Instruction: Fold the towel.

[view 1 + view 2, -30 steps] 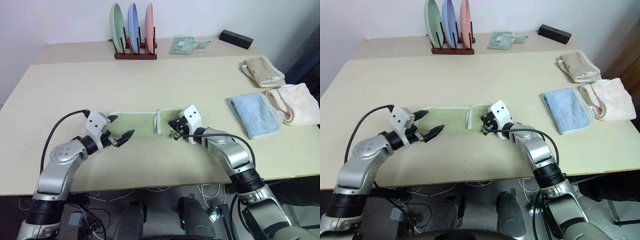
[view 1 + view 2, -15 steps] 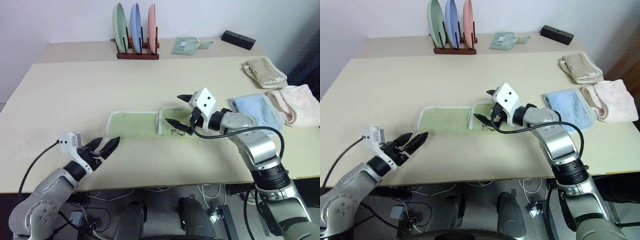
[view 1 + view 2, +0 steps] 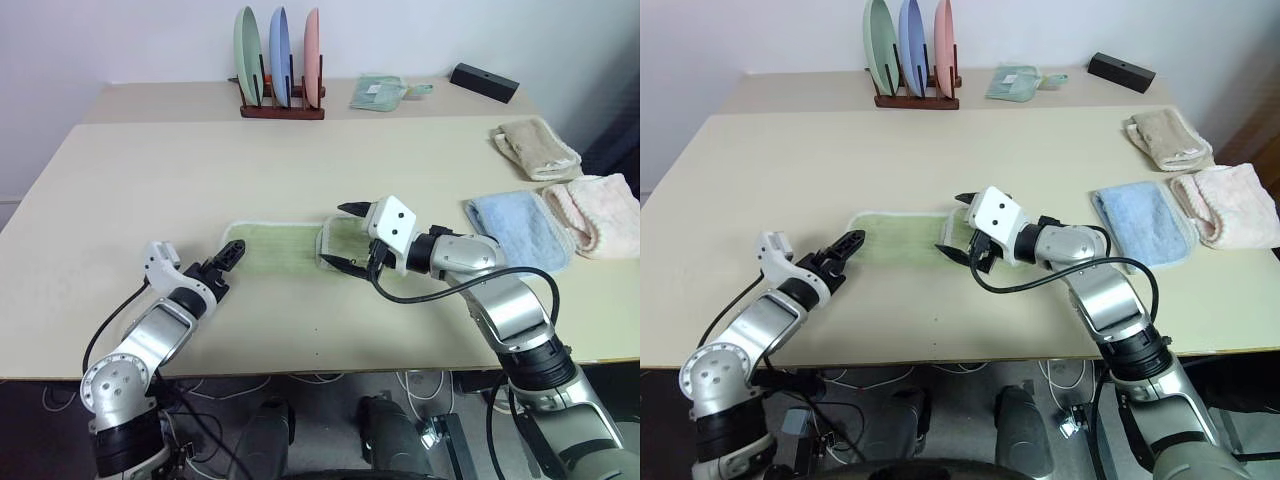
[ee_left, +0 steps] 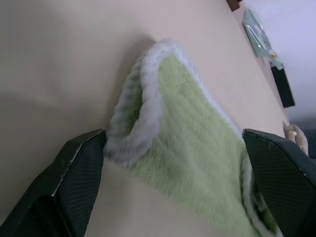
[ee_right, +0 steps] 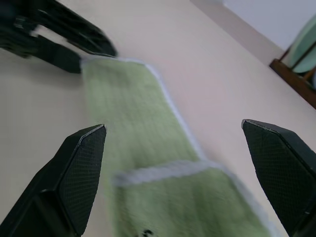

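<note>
Towel, light green terry cloth (image 3: 275,246), long axis runs parallel to the bench's (image 3: 150,170) front edge; left gripper (image 3: 222,262) at its end, jaws apart; right gripper (image 3: 345,238) above the folded end, jaws apart, empty.

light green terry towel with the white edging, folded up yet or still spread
Partly folded. The light green terry towel has its right end doubled over onto the middle, white edging crossing it; the left part lies flat on the table.

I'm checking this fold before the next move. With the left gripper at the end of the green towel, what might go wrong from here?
The left gripper sits open at the towel's left end, where the two layers part at the corner; it may pinch only the top one. The right gripper hovers open above the folded flap, so nothing pins the towel and a pull could drag it along the table or undo that flap.
</note>
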You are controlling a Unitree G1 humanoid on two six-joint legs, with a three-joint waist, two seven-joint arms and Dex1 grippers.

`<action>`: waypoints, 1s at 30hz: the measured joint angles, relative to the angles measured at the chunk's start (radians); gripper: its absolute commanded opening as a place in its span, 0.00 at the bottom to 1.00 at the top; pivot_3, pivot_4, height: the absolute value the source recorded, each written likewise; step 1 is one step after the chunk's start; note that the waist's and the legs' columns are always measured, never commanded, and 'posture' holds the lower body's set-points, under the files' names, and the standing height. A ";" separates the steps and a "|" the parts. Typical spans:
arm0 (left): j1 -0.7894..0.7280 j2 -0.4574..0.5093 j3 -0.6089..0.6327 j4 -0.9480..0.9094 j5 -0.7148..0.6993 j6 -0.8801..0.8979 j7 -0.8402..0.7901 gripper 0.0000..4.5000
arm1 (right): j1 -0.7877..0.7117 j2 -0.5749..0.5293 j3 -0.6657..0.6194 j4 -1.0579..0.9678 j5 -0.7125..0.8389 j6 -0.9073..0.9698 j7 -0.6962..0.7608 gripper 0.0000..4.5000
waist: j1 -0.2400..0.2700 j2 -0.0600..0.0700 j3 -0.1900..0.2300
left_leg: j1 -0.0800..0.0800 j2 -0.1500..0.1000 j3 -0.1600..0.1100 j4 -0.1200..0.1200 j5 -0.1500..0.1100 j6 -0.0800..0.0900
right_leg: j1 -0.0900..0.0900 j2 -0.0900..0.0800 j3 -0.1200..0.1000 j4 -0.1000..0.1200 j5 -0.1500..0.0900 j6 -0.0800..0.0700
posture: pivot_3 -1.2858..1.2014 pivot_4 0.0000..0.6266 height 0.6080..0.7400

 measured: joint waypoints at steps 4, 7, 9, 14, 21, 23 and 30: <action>-0.015 -0.008 -0.022 0.049 0.002 -0.022 0.011 0.24 | 0.042 -0.005 0.005 -0.041 -0.016 0.008 -0.006 1.00 | 0.006 0.000 0.000 | -0.001 0.000 0.000 0.000 0.000 0.000 | 0.000 0.000 0.000 -0.001 0.000 0.000 | 0.52 0.24 1.00; -0.017 -0.015 -0.030 0.063 0.003 -0.039 0.011 0.01 | 0.072 -0.014 0.007 -0.065 -0.025 0.013 -0.010 1.00 | 0.005 0.000 0.000 | -0.001 0.000 0.000 0.000 0.000 0.000 | 0.000 0.000 0.000 -0.001 0.000 0.000 | 0.52 0.24 1.00; -0.022 -0.015 -0.028 0.064 0.012 -0.070 -0.003 0.01 | 0.091 -0.017 0.009 -0.077 -0.029 0.020 -0.014 1.00 | 0.004 0.000 0.000 | -0.001 0.000 0.000 -0.001 0.000 0.000 | 0.000 0.000 0.000 -0.001 0.000 -0.001 | 0.52 0.24 1.00; -0.074 0.052 0.039 0.057 0.022 -0.185 -0.096 0.01 | 0.115 -0.022 0.009 -0.112 -0.033 0.046 -0.017 1.00 | -0.002 -0.001 0.000 | 0.000 0.000 0.000 -0.001 0.000 0.000 | -0.001 0.000 0.000 -0.001 0.000 -0.001 | 0.52 0.24 1.00; -0.088 0.337 0.064 0.053 0.101 -0.191 -0.341 0.01 | 0.116 -0.051 -0.001 -0.118 -0.032 0.051 -0.003 1.00 | -0.006 -0.002 0.001 | -0.001 0.000 0.000 -0.001 0.000 0.000 | -0.001 0.000 0.000 -0.002 0.000 -0.001 | 0.52 0.24 1.00; -0.090 0.384 0.002 0.021 0.137 -0.170 -0.421 0.01 | 0.116 -0.050 -0.001 -0.115 -0.032 0.051 -0.002 1.00 | -0.003 -0.002 0.001 | -0.001 0.000 0.000 -0.001 0.000 0.000 | -0.001 0.000 0.000 -0.002 0.000 -0.001 | 0.52 0.24 1.00; -0.203 0.475 -0.442 -0.117 0.409 -0.138 -0.698 0.01 | 0.110 -0.029 0.009 -0.096 -0.036 0.050 -0.007 1.00 | -0.002 -0.002 0.001 | -0.001 0.000 0.002 -0.002 0.000 0.000 | -0.001 0.000 0.001 -0.003 0.000 -0.001 | 0.52 0.24 1.00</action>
